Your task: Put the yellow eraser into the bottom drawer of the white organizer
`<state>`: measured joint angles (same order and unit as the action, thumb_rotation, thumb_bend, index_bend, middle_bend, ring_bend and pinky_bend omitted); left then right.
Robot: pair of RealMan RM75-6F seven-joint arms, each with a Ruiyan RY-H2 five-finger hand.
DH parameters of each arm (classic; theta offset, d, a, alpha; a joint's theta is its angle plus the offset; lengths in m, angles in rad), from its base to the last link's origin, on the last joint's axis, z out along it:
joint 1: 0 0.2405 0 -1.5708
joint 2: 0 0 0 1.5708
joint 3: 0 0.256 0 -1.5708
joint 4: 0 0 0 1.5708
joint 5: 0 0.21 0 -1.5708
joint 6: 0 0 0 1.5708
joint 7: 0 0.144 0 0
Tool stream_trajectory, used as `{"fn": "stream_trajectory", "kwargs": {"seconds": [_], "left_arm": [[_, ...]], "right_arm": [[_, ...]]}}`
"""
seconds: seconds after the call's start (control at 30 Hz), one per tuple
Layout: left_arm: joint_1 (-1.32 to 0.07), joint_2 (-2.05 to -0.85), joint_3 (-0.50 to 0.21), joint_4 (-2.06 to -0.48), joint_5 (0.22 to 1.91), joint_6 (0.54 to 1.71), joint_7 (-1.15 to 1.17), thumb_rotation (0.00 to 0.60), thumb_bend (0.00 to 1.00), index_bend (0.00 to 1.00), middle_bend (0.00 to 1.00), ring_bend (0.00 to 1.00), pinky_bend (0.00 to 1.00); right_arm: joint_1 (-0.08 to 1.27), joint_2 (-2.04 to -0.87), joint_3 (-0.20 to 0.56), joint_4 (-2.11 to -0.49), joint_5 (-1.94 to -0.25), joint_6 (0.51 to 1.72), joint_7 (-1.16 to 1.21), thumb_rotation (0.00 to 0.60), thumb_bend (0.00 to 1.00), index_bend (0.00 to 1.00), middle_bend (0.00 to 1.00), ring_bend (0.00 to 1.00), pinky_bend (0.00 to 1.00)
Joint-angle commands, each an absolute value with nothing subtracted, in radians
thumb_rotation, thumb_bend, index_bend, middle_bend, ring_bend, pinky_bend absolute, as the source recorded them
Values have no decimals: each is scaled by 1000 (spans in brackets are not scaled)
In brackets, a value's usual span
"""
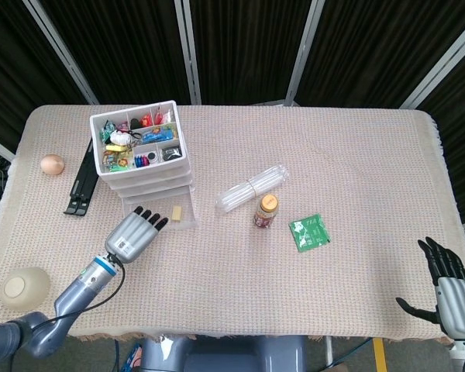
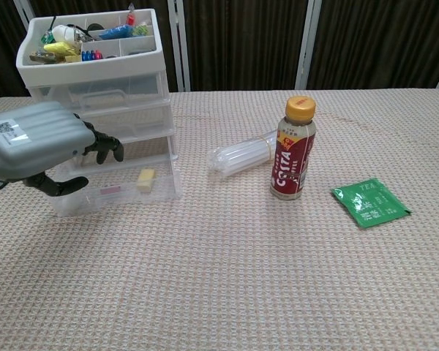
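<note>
Yellow eraser (image 1: 177,212) lies inside the pulled-out bottom drawer (image 1: 187,222) of the white organizer (image 1: 139,149) near the table's far-left corner, seen from my head camera; my left hand (image 1: 132,234) sits just on the near-left side of it, fingers spread and holding nothing, fingertips pointing toward the drawer's front. My right hand (image 1: 448,285) rests far off at the table's near-right corner, empty with fingers apart, so the left is plainly the nearer one. From the chest camera, the eraser (image 2: 145,179) stands against the clear front wall of the drawer (image 2: 164,191), with my left hand (image 2: 36,146) open beside it, toward the table's left edge. I judge pushing the drawer shut remains.
</note>
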<state>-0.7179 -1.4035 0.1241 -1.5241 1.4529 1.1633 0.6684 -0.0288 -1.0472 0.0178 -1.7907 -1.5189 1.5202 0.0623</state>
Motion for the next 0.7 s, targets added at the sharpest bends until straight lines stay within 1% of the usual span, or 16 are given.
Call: {"fn": "stream_trajectory", "kwargs": {"seconds": [0.03, 0.1, 0.2, 0.47, 0.7], "left_arm": [[-775, -1291, 226, -1498, 1621, 1084, 663, 600, 706, 215, 119, 39, 127], [-797, -1271, 240, -1495, 1659, 1050, 667, 600, 735, 220, 92, 3, 108], [-824, -1257, 249, -1487, 1708, 1013, 690, 600, 740, 223, 70, 0, 106], [-875, -1270, 282, -1450, 1807, 902, 741, 600, 749, 226, 63, 0, 99], [-878, -1298, 282, -1418, 1825, 862, 724, 600, 758, 226, 63, 0, 99]], "right_arm": [[-29, -1048, 18, -1791, -1519, 1520, 61, 600, 35, 21, 0, 0, 0], [-29, -1048, 18, -1790, -1518, 1520, 59, 600, 35, 21, 0, 0, 0], [-29, -1048, 18, -1790, -1517, 1520, 59, 600, 35, 21, 0, 0, 0], [-29, -1048, 19, -1790, -1518, 1522, 62, 600, 36, 21, 0, 0, 0], [-29, -1048, 19, -1789, -1518, 1522, 64, 600, 35, 21, 0, 0, 0]]}}
